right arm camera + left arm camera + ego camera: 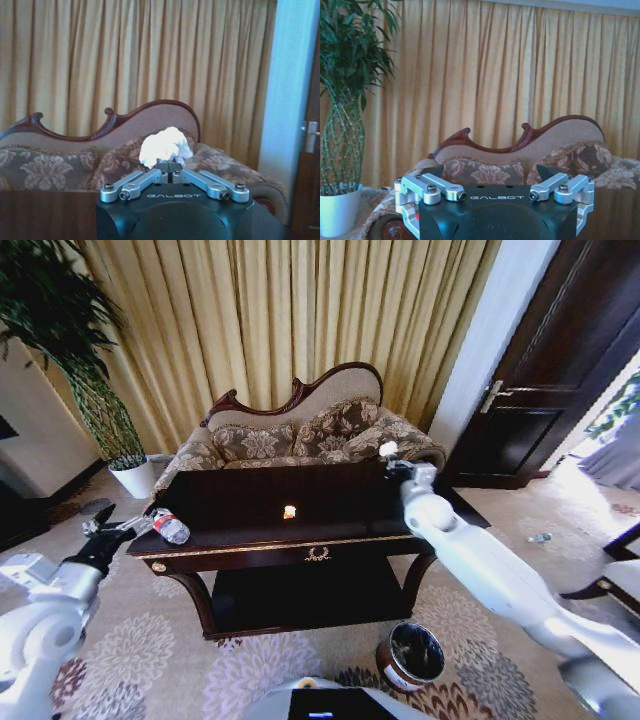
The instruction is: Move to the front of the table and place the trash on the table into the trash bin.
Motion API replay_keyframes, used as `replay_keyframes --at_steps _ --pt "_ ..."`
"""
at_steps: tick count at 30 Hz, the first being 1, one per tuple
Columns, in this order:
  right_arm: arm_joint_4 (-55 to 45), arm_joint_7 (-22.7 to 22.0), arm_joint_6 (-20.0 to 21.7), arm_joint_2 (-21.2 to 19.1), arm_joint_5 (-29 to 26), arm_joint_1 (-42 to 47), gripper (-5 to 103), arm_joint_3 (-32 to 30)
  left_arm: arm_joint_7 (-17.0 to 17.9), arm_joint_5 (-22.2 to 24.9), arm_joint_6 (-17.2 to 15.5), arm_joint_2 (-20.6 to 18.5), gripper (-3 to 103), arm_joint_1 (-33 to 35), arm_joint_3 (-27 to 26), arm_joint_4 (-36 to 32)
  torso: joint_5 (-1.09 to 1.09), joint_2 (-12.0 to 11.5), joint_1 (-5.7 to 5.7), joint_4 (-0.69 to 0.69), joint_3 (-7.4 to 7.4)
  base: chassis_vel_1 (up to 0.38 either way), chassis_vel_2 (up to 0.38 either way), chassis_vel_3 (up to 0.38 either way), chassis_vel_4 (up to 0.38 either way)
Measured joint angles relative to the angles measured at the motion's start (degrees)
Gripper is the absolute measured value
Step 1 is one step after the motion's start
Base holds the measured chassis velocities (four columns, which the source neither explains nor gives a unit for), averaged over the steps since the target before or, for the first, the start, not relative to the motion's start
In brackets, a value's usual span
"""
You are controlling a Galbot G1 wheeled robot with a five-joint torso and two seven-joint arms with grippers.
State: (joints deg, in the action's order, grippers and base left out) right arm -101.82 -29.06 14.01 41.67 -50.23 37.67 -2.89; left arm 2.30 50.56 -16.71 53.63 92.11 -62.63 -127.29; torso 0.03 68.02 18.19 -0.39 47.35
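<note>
A flowery sofa [300, 435] sits before yellow curtains [290, 310]. A tall plant [70, 350] in a white pot [133, 478] stands beside it; a dark door [560, 360], maybe wooden.

Warm, dim interior lighting; daylight enters at right beside the door [560, 360]. Glossy tabletop [250, 502] shows faint sheen. Head view bends toward its edges; wrist views soft, slightly hazy

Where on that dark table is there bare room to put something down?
Most of the table is bare: one patch between the bottle and the scrap, another between that scrap and the right pincer. Crowded spots: the left corner by the left pincer, and the right rear corner.
</note>
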Motion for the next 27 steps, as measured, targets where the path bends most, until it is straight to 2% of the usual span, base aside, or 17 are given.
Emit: replay_keyframes --at_steps 6,15,27 --pt "-3.4 1.7 -0.4 -2.4 0.4 9.7 0 -7.8 0.9 -0.1 -0.2 -1.2 100 -1.2 3.0 0.0 -0.01 0.0 0.01 0.0 0.0 0.036 -0.035 -0.038 0.043" --pt "-6.6 2.4 -0.9 -3.4 0.6 18.3 0 -14.9 1.2 -0.2 -0.4 -2.2 100 -2.3 5.2 -0.7 -0.01 0.0 -0.01 -0.01 -0.01 0.132 -0.133 -0.134 0.136" --pt "-9.4 1.1 -1.3 -3.5 1.0 20.6 0 -15.6 1.5 0.0 -0.2 -2.3 100 -1.5 4.5 -1.7 -0.01 0.0 -0.01 0.0 0.0 0.123 -0.128 -0.122 0.126"
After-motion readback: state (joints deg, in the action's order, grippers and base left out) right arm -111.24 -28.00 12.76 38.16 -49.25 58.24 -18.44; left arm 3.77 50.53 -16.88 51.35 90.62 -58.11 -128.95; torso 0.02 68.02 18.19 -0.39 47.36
